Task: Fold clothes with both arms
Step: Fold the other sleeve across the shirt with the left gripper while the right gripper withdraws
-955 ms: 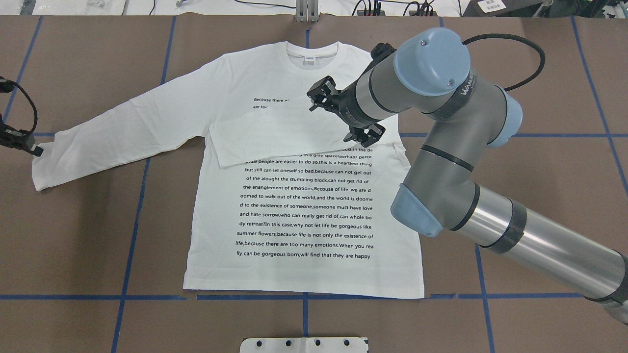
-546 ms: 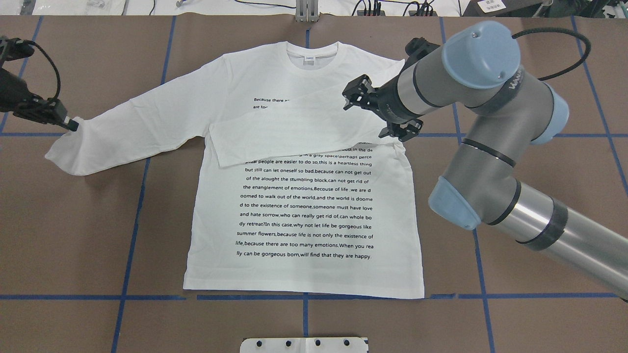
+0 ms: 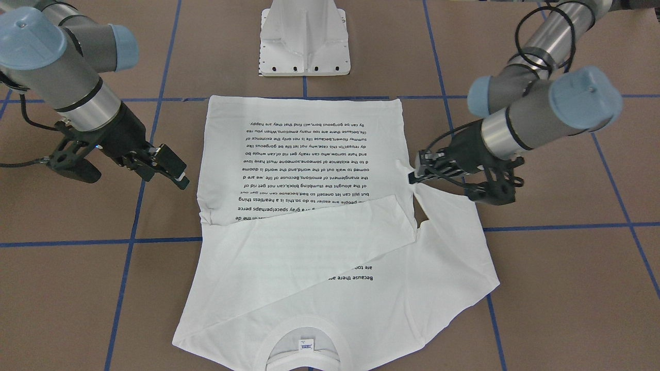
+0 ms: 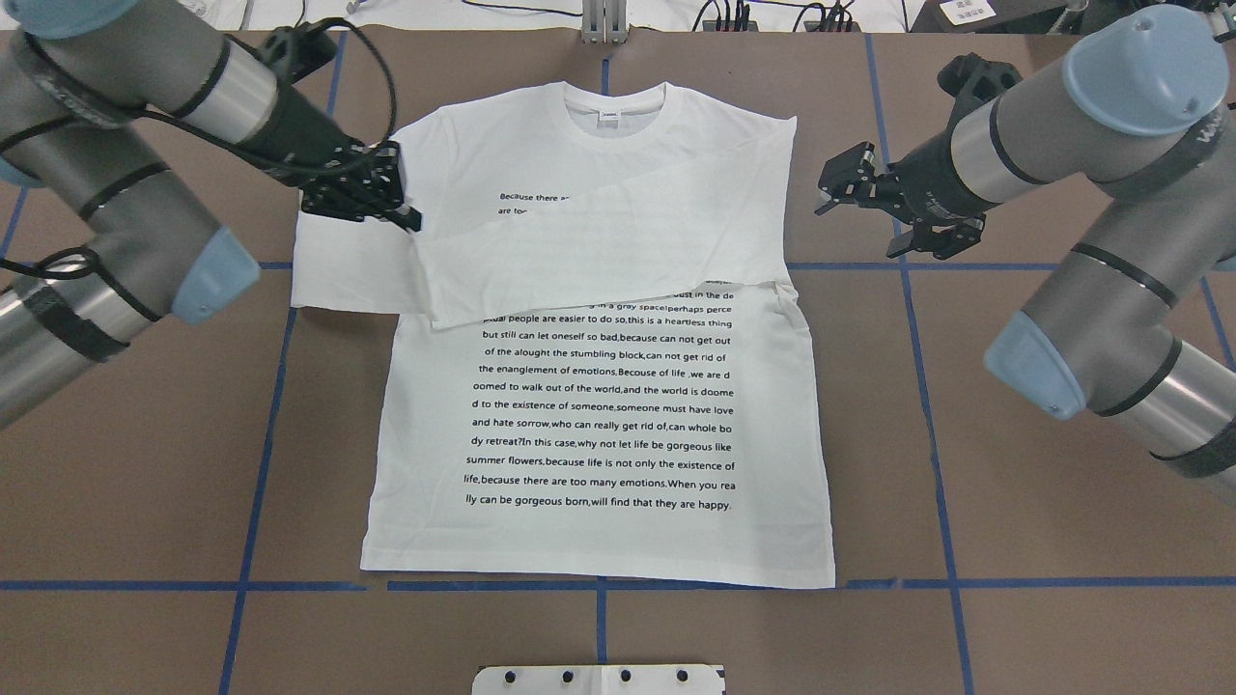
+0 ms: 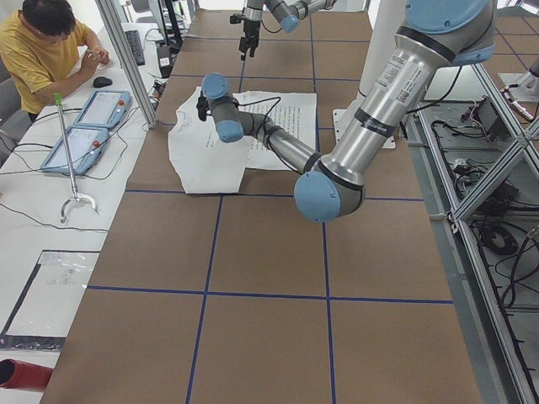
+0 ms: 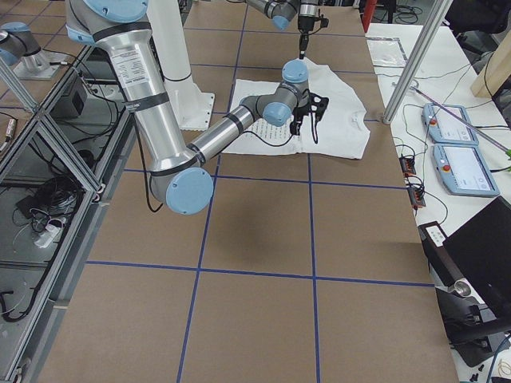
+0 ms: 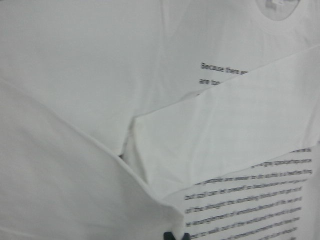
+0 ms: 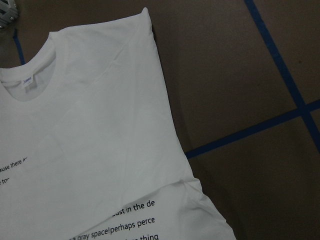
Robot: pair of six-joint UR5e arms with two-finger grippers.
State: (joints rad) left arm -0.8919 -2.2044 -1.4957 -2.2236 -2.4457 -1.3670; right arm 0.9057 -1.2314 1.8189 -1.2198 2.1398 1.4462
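The clothes are one white long-sleeved T-shirt (image 4: pixel 599 405) lying flat, neck away from the robot, with black printed text. One sleeve (image 4: pixel 599 253) lies folded across the chest. My left gripper (image 4: pixel 401 214) is shut on the cuff of the other sleeve (image 4: pixel 338 275) and holds it just above the shirt's left shoulder edge. The front view shows that cuff pinched in the left gripper (image 3: pixel 416 174). My right gripper (image 4: pixel 859 224) stands open over bare table, right of the shirt, holding nothing. Wide-spread fingers show on the right gripper (image 3: pixel 135 174) in the front view.
A white metal pedestal base (image 3: pixel 304 41) stands at the table's near edge behind the shirt's hem. Blue tape lines (image 4: pixel 261 434) cross the brown table. A seated person (image 5: pixel 42 50) and control tablets (image 5: pixel 84 126) are at a side bench beyond the far edge.
The left gripper lifted the sleeve cuff from the far left and carried it right to the shirt's body. The right arm drew back to the right, off the shirt, still open.
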